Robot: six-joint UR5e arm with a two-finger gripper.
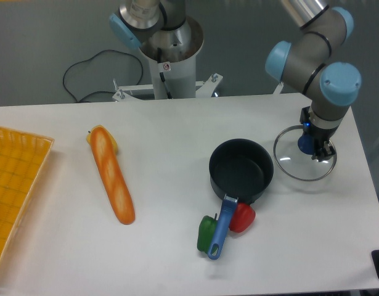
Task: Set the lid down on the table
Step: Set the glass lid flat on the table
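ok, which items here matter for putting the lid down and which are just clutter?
In play:
- lid, held by its blue knob
- gripper
- table

Lying about:
- black pot
- baguette
- green pepper
- red pepper
- yellow tray

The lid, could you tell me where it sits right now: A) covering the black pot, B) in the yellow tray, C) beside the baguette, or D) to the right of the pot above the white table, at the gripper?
D: the lid is at the gripper, right of the open pot and clear of it, over the table.
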